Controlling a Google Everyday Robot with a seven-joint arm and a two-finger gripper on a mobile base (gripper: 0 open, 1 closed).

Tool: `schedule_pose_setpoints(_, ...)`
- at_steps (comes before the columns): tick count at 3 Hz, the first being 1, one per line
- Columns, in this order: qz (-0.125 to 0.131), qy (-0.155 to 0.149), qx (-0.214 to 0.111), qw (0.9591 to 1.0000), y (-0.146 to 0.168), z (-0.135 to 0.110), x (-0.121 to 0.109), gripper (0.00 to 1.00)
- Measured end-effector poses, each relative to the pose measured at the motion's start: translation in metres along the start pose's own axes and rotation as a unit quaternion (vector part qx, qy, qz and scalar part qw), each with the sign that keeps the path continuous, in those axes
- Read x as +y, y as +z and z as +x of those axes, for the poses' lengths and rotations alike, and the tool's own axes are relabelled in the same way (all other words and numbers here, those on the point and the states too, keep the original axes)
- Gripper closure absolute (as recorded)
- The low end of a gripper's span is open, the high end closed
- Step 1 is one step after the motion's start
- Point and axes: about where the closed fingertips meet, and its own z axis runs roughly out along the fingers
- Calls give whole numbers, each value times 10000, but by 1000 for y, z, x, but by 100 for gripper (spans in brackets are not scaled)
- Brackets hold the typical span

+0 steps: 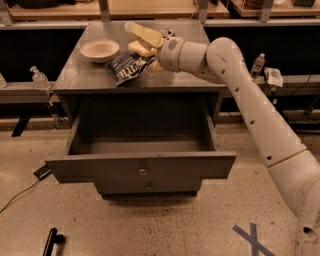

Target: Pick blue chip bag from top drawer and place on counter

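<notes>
The blue chip bag [127, 68] lies crumpled on the grey counter [85, 77], close to its front edge, white lettering up. My gripper [143, 42] hovers just above and behind the bag, its two yellowish fingers [146, 35] spread apart and holding nothing. The white arm reaches in from the right. The top drawer [140, 167] below is pulled fully out, and its inside shows nothing in it.
A white bowl [100, 50] stands on the counter left of the bag. A narrower drawer front [147, 187] sits under the open drawer. A clear bottle [40, 79] stands on the left and another [257, 64] on the right. A wooden shelf [150, 10] runs behind.
</notes>
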Motion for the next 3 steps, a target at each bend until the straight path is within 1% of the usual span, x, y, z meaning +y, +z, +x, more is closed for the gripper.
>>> schedule_pose_setpoints(1,160,-305,351,9988,-30,17,-29,0)
schedule_pose_setpoints(2,250,-539,779,9952,-67,33,-54,0)
schedule_pose_setpoints(3,250,-583,899,9939,-79,38,-57,0)
